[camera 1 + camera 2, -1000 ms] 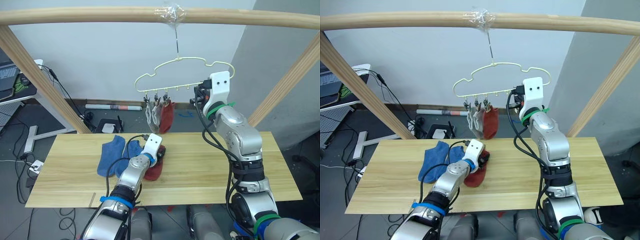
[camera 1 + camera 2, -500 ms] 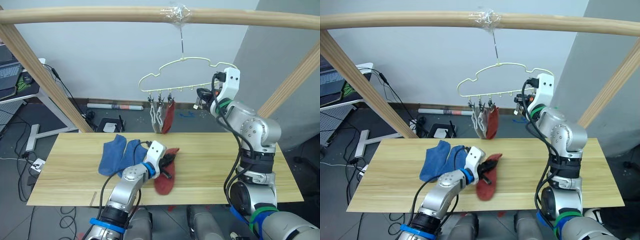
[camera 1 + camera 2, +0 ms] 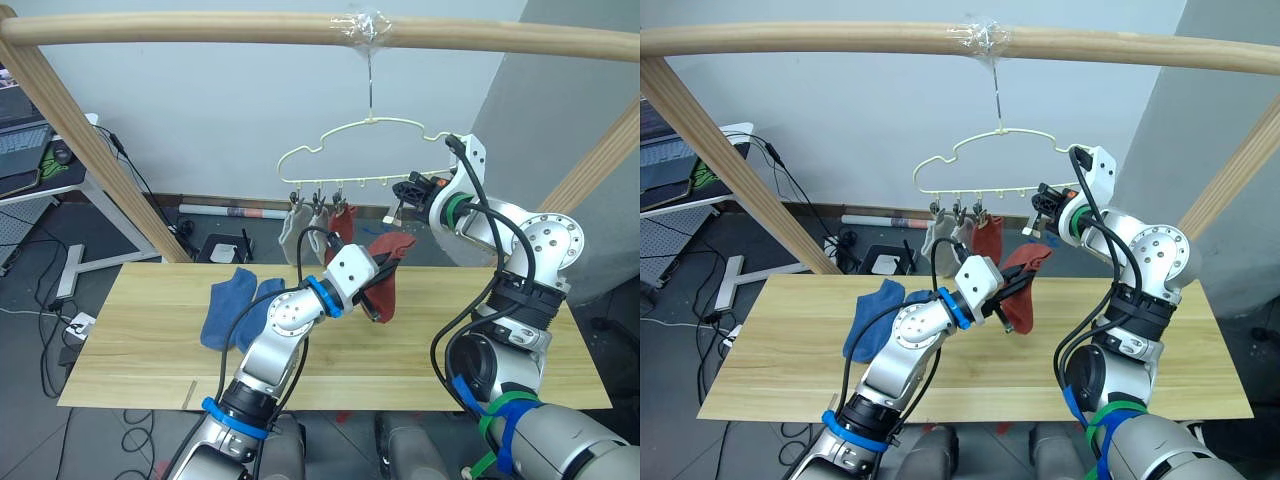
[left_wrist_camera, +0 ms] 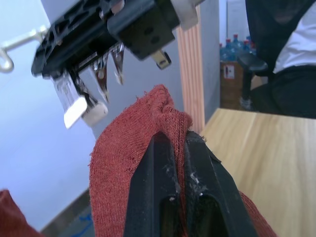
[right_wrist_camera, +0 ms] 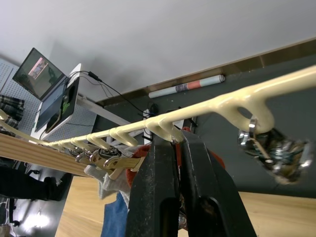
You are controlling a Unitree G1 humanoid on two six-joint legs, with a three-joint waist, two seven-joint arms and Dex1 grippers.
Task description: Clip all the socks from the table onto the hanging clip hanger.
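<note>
Two blue socks [image 3: 240,305] lie on the table [image 3: 140,350]. The left gripper [image 3: 385,262] pinches a red sock [image 3: 385,280] raised under the clip hanger [image 3: 350,160]. The right gripper [image 3: 1043,208] is closed on a hanger clip. The thin hanger may swing, so the sock could miss the clip. No readable writing.

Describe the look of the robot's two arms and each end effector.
Both arms are silver-grey metal with rounded joint housings and loose black cables. The left arm has blue bands, the right green and blue. Each wrist ends in a white block carrying two black fingers: left end effector, right end effector.
</note>
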